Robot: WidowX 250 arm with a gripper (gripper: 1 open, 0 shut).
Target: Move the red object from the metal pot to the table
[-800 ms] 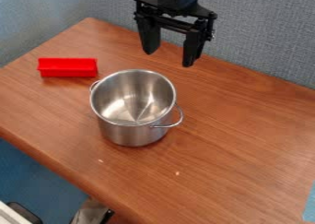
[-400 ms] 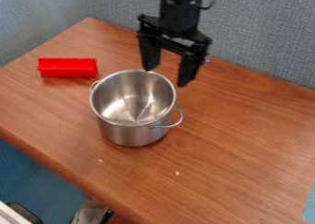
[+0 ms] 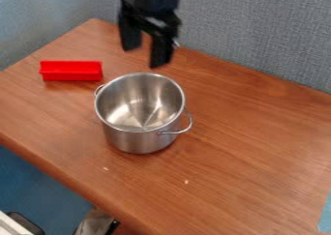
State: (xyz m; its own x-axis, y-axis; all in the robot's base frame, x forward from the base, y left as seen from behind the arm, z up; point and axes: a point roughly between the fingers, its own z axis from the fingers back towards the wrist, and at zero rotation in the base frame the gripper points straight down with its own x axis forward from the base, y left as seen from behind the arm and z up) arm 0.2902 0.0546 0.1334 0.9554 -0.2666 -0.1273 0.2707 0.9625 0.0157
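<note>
Gripper (image 3: 145,45) wide open and empty, metal pot (image 3: 142,111) just below it, red object (image 3: 70,72) on surface (image 3: 246,132) down-left of it

Blue-grey textured wall (image 3: 272,31); blurry, perhaps a floor, below.

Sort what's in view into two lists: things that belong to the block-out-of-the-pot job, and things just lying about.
Belonging to the job:
- red block, lying on the table left of the pot
- metal pot, nothing inside it
- table
- pincer, open, holding nothing, above the table behind the pot

Just lying about:
- nothing else sits on the table
</note>
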